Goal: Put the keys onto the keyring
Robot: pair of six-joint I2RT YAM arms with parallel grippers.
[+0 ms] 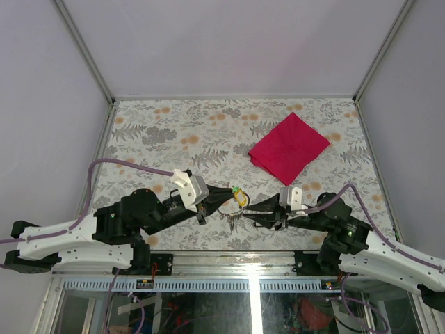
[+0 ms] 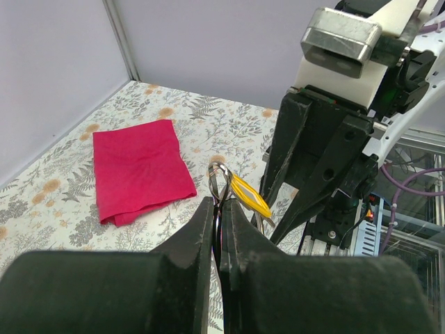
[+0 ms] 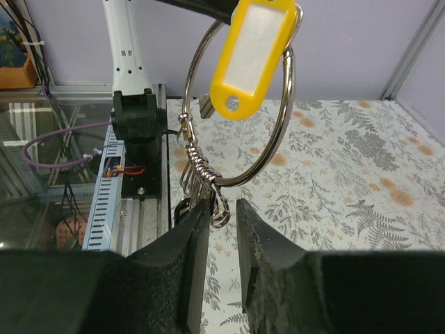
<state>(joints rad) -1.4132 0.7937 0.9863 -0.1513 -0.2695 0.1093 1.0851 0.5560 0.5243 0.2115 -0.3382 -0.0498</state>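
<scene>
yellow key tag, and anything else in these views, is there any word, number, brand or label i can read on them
No readable text anywhere.
yellow key tag: its pale window is blank, with no writing.
keyring: plain wire, no marking visible.
red cloth: plain, no print.
flowered table cover: only a leaf and flower pattern, no letters or numbers.

No writing, brand, number or sign could be read in any of the views. The yellow key tag (image 3: 252,52) showed only a plain pale insert in its window, with nothing legible on it.
</scene>
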